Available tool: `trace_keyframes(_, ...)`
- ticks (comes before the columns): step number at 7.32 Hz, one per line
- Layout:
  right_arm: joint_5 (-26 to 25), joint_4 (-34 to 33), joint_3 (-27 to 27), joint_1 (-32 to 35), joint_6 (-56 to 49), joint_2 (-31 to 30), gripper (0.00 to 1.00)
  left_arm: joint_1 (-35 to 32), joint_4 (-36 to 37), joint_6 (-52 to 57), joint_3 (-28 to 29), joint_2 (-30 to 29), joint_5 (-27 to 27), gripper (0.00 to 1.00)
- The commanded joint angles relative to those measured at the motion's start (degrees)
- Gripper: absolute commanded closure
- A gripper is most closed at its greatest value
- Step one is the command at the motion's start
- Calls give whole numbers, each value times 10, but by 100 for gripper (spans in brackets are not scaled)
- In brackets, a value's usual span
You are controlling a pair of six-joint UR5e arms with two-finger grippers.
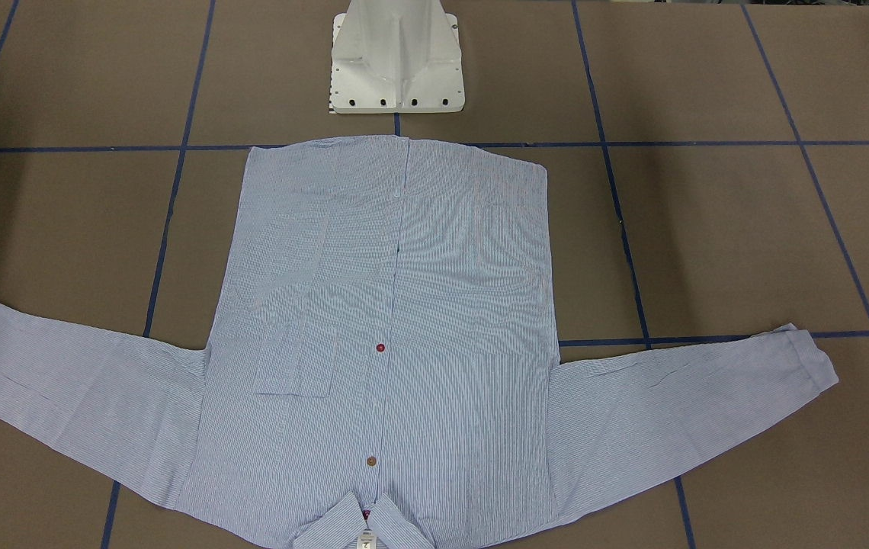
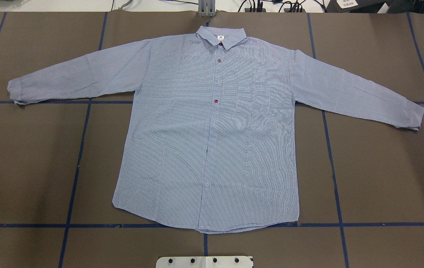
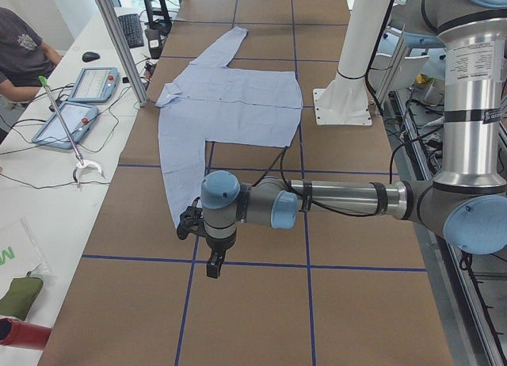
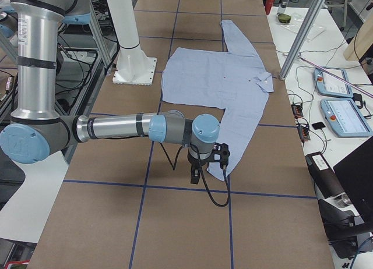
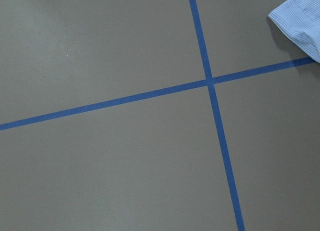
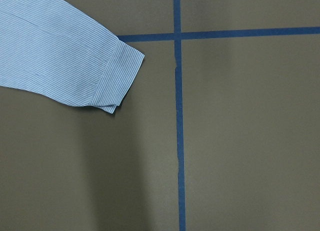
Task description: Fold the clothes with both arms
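Note:
The striped light-blue shirt (image 2: 212, 130) lies flat and front-up on the brown table, buttoned, both sleeves spread out, collar on the side away from the robot's base. My left gripper (image 3: 212, 263) hangs over the table just past one sleeve's cuff (image 5: 300, 23); it shows only in the exterior left view, so I cannot tell whether it is open or shut. My right gripper (image 4: 195, 176) hovers beside the other cuff (image 6: 112, 73), seen only in the exterior right view, state unclear. Neither touches the cloth.
The white pedestal base (image 1: 396, 61) stands just behind the shirt's hem. Blue tape lines (image 2: 82, 149) grid the table. A side bench holds teach pendants (image 3: 91, 85), cables and a seated person (image 3: 20, 49). An aluminium post (image 4: 303, 33) rises near the collar.

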Motion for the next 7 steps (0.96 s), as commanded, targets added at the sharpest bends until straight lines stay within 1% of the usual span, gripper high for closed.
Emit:
trace_keyframes(1,0,0,2,0,-1,3,0,0,-1,0,0,0,0,0)
trace_keyframes(5,5,-1,1,-1,2,8,0,0,-3,0,-2,-4,-4,0)
trace_keyframes(6,5,10,-2,-2,0,11,0,-1,1,2,-8,-24,-7,0)
trace_keyframes(7,5,64,-2,-3,1,19,0,-1,-1,1,-20,-27,-8,0)
